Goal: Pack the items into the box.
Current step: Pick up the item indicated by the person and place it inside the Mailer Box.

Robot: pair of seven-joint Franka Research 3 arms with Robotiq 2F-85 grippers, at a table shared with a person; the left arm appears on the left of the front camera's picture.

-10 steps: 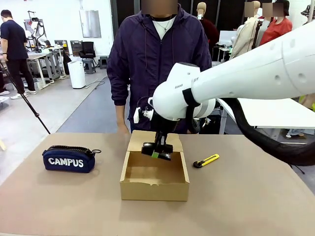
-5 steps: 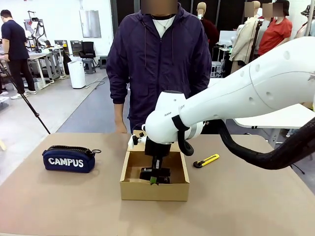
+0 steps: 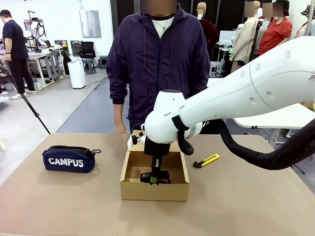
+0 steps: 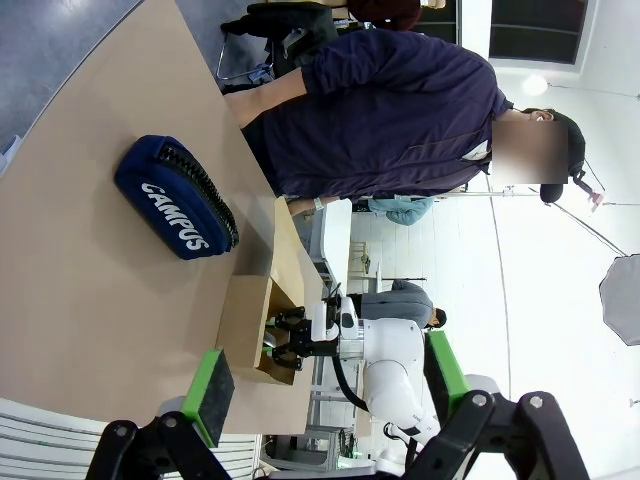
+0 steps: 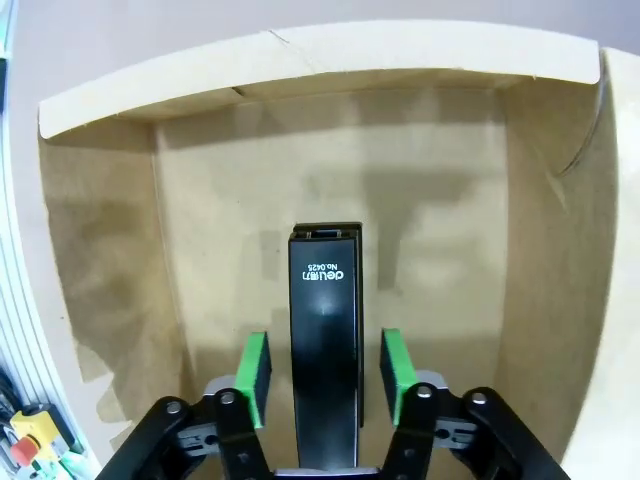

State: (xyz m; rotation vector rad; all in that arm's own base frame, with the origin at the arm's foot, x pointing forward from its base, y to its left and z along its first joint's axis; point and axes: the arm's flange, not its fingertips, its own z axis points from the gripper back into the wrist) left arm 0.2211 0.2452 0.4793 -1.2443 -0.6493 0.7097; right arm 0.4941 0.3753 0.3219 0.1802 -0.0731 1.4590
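Observation:
The small black stapler (image 5: pixel 325 330) lies on the floor of the open brown box (image 5: pixel 330 85). My right gripper (image 5: pixel 325 378) reaches down into the box (image 3: pixel 154 191) and straddles the stapler (image 3: pixel 153 177), its green pads standing a little off each side, open. The navy "CAMPUS" pouch (image 3: pixel 69 159) rests on the table left of the box. The yellow-and-black utility knife (image 3: pixel 206 161) lies just right of the box. My left gripper (image 4: pixel 328 385) is open with nothing between its pads, looking from afar at the pouch (image 4: pixel 175 205) and the box (image 4: pixel 245 320).
A person in a dark jacket (image 3: pixel 157 59) stands at the far edge directly behind the box, one hand (image 3: pixel 121 129) near the flap lid (image 3: pixel 140 137). My right arm (image 3: pixel 236 105) spans the table's right side above the knife. The tabletop (image 3: pixel 64 201) is brown.
My right gripper went down into the box with the stapler, set it on the floor and parted its pads from it. The pouch and knife have not moved.

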